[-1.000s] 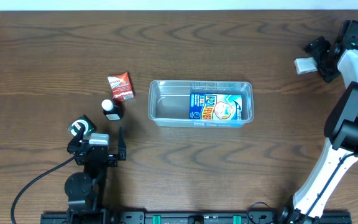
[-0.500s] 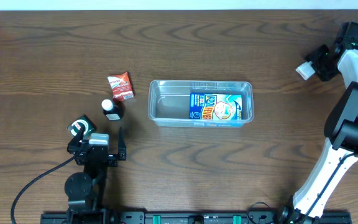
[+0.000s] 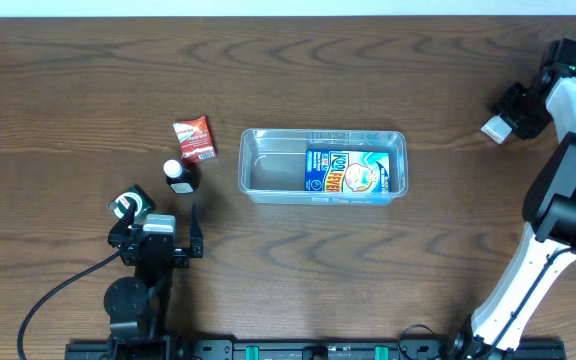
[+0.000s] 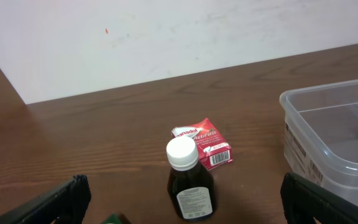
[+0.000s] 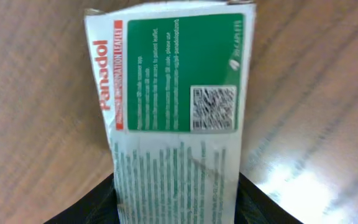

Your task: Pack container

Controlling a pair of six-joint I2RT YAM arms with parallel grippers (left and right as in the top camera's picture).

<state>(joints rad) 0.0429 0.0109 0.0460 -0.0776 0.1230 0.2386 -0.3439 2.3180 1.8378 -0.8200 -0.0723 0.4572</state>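
The clear plastic container [image 3: 268, 170] sits mid-table with a blue packet [image 3: 353, 170] lying in its right half. To its left lie a red packet [image 3: 195, 139] and a dark bottle with a white cap [image 3: 179, 176]. In the left wrist view the bottle [image 4: 190, 180] stands upright in front of the red packet [image 4: 205, 142], with the container's corner [image 4: 328, 137] at right. My left gripper [image 3: 158, 225] [image 4: 182, 193] is open, just short of the bottle. At the far right, my right gripper [image 3: 513, 108] [image 5: 178, 208] is shut on a white-and-green Panadol box [image 3: 493, 127] [image 5: 173, 106].
A small green-and-white item [image 3: 128, 205] lies beside my left gripper's left finger. The right arm's white links [image 3: 553, 190] run down the right edge of the table. A pale wall [image 4: 166, 37] borders the table's far edge.
My right gripper has closed on the Panadol box and carried it a little toward the table's near side. The left arm, the bottle, both packets and the container have stayed put.
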